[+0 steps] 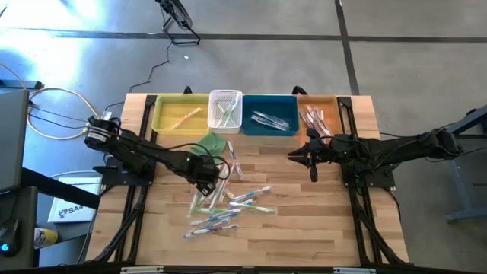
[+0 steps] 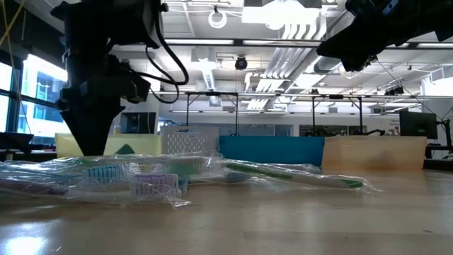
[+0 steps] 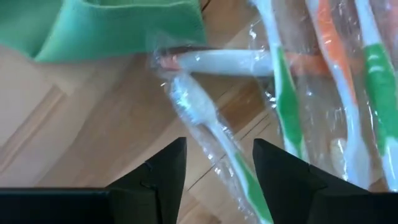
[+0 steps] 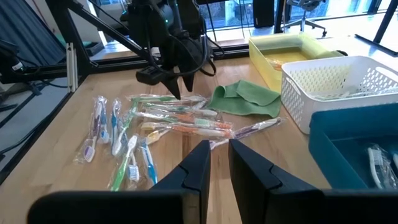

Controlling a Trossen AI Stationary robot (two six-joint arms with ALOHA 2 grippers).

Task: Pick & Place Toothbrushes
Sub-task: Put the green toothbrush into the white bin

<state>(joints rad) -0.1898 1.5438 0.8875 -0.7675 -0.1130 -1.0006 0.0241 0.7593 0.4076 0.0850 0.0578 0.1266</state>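
Along table's back, four bins (image 1: 181,116) holding toothbrushes (image 1: 224,114)

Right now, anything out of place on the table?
One thing: a crumpled green cloth lies on the wooden table, touching the loose pile of clear-wrapped toothbrushes; it isn't a toothbrush. The left gripper, open, hangs over that pile beside it.

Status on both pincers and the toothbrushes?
Left pincer open over a green toothbrush in the pile. Right pincer waiting, empty. Green cloth beside pile.
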